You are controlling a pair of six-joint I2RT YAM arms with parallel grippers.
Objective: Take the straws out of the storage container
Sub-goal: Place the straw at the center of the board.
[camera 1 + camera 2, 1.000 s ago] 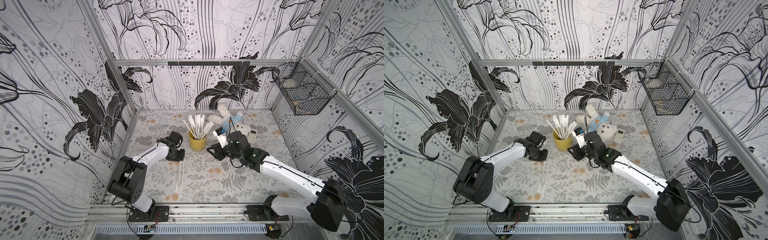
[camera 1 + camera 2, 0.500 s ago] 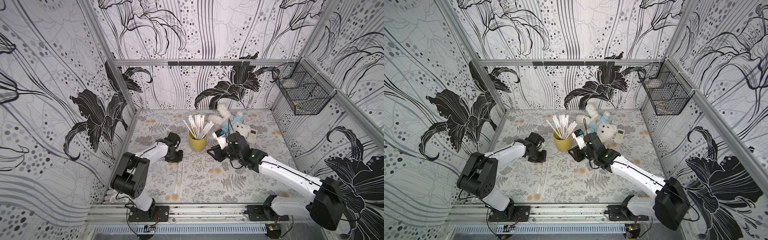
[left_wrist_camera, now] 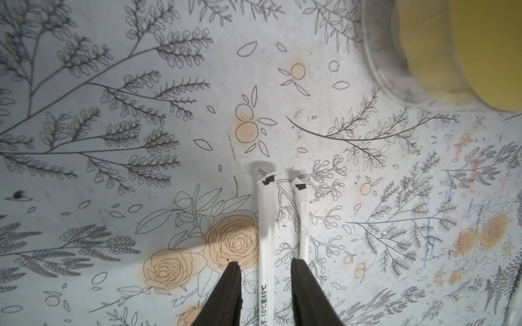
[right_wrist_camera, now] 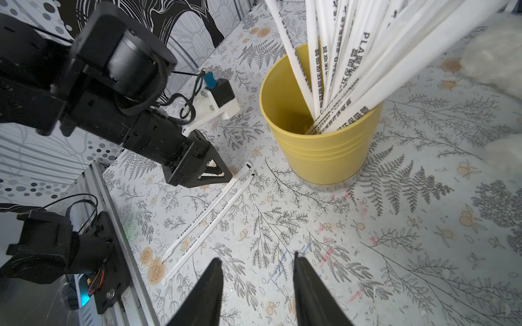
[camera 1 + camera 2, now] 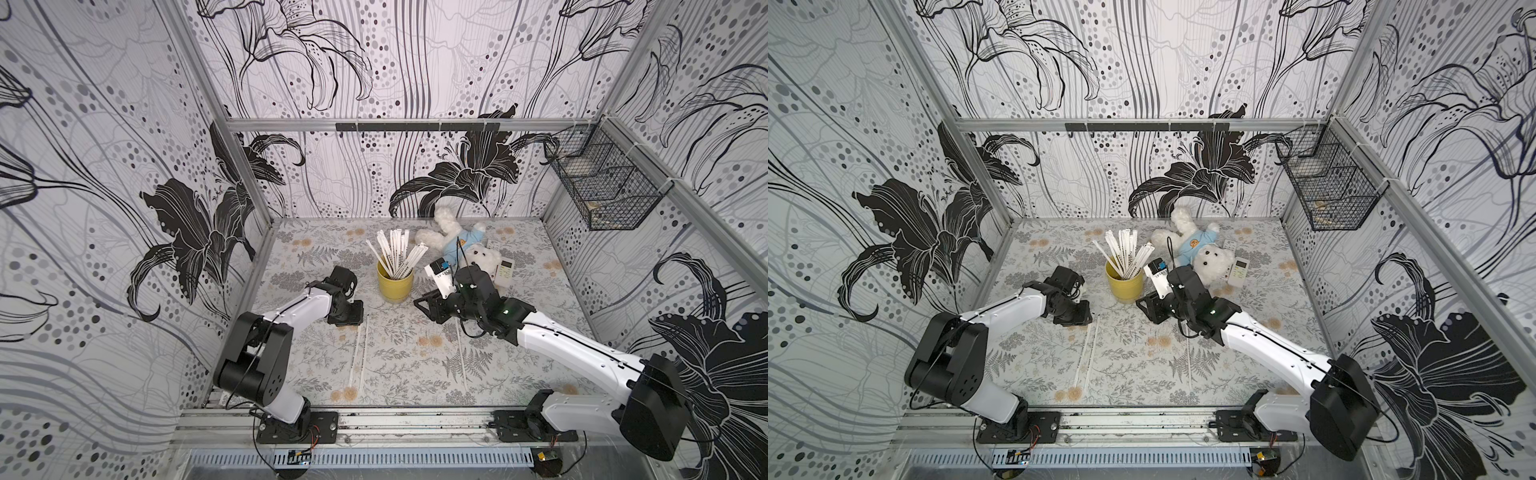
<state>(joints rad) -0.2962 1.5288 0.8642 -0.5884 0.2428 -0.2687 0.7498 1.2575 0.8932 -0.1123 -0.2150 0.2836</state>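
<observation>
storage container (image 5: 395, 286): upright mid-counter, on the counter (image 5: 519, 357) between the two arms, touched by neither.
inside: thick bunch of straws (image 5: 397, 255) standing in it, fanned out above the rim.
outside: pair of straws (image 5: 358, 353) lying side by side on the counter by the left arm; third straw (image 5: 1188, 357) lying alone nearer the right arm, faint in both top views.
left hand (image 3: 264, 263): low over the counter, jaws parted, astride one end of the pair; a gap on either side of the straw between them, so nothing gripped; the neighbouring straw running under one finger.
right hand (image 4: 257, 258): jaws parted and empty, raised well above the counter just beside the container, facing it.
done: three out, by visible count.
left to do: most of the job; far more standing in the container than lying outside it.
stage, as judged: release at set-down on the left side, then back to the container.
</observation>
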